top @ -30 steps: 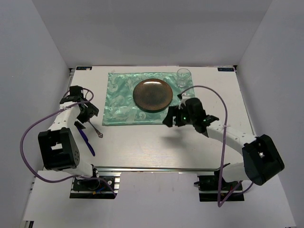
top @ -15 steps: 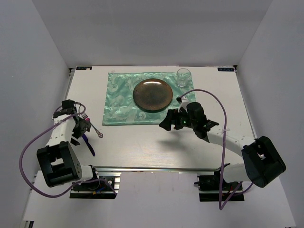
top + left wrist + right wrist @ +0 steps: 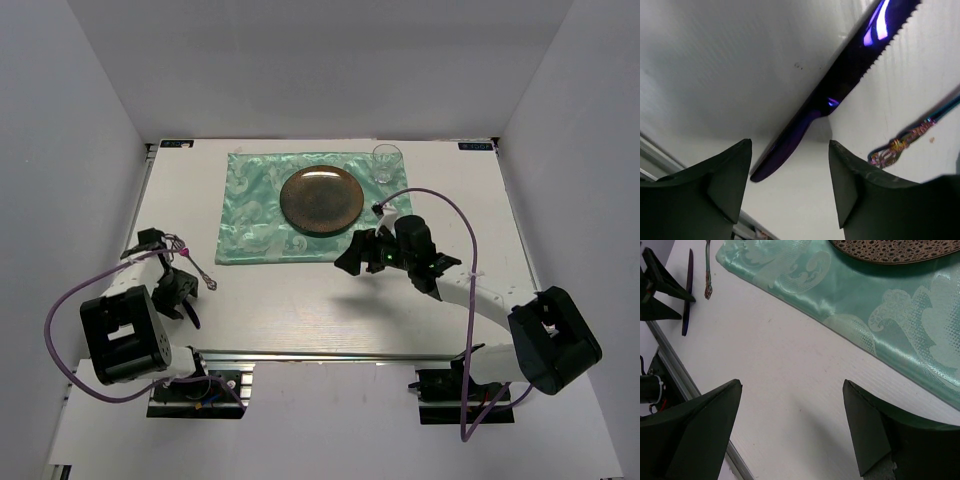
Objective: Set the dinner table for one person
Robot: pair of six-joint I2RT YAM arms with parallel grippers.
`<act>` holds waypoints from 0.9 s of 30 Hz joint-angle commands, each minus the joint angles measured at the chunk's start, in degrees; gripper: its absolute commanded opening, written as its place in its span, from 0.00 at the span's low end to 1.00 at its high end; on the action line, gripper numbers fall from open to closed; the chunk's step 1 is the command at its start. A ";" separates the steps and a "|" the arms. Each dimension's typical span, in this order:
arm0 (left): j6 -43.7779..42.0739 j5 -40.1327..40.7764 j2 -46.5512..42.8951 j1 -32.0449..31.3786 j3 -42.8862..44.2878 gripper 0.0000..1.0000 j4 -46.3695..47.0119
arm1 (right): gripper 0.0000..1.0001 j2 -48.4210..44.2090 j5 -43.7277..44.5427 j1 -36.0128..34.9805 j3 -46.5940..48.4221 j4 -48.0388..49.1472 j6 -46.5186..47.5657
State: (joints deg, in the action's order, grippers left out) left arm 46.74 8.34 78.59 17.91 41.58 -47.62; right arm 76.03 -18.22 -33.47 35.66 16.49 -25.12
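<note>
Knife (image 3: 840, 85), purple, serrated: lies flat on white dinner table (image 3: 300, 310), left of green cloth (image 3: 250, 210). Left gripper (image 3: 790, 146) spread astride handle tip. Risk: thin handle slips out on closing, and blade swings into neighbouring utensil (image 3: 900, 147).

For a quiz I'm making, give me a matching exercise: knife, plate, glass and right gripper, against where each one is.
1 knife
2 plate
3 glass
4 right gripper

A on the green cloth
B open, above bare dinner table
C at the cloth's far right corner
D flat on the table, under the left gripper

Pairs: 1-D, 2-A, 3-C, 4-B
</note>
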 commanded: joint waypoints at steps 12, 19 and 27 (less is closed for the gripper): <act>1.25 -2.89 4.39 2.48 -8.62 0.39 9.91 | 0.87 -4.40 -0.77 0.60 -2.79 3.99 -0.80; -0.15 -3.15 5.69 2.48 -9.41 0.00 12.02 | 0.86 -5.80 -0.42 1.13 -3.58 4.08 -0.89; -1.82 -3.77 -4.13 1.42 -6.52 0.00 9.74 | 0.86 -6.15 -0.50 1.22 -3.84 4.43 -1.68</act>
State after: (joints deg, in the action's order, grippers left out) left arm 45.43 4.43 76.09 20.01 37.08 -43.42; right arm 71.20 -18.24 -32.47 32.40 18.26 -26.46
